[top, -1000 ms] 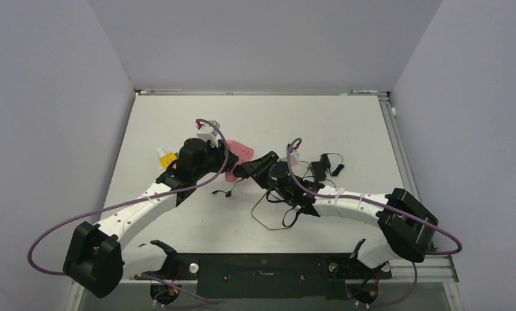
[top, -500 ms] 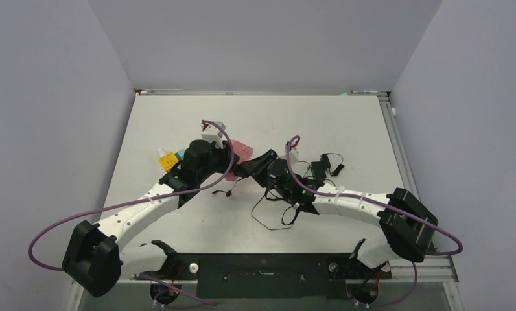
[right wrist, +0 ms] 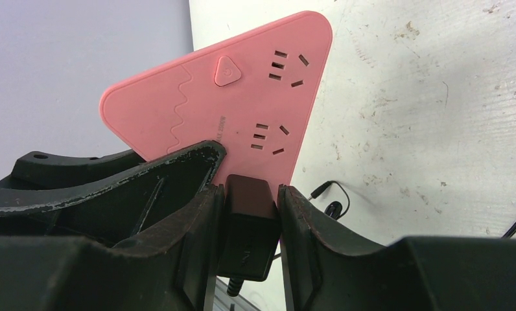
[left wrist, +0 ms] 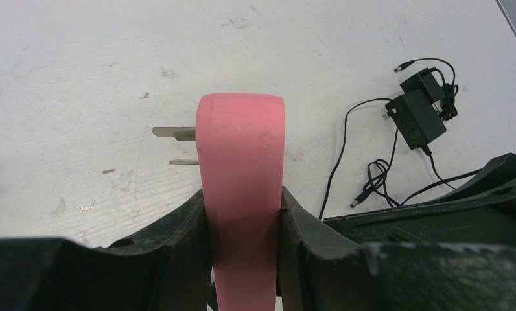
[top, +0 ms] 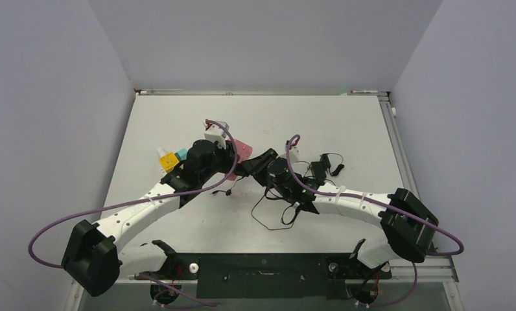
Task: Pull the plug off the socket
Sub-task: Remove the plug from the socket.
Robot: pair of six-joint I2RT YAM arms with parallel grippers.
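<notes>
White table (left wrist: 80, 65) below, the left gripper (left wrist: 242, 202) squeezes the pink plastic socket block (left wrist: 241, 149); the right gripper (right wrist: 250, 195) pinches the small black plug (right wrist: 246, 233). Pull straight apart, holding both tight.

Left gripper (top: 153, 197) has turned a little in place, seemingly tilting the pink socket (top: 244, 149).

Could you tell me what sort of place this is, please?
Probably a robotics lab bench: a white table walled by bare grey panels, a left arm and right arm bolted at its edge, plus a pink socket.
</notes>
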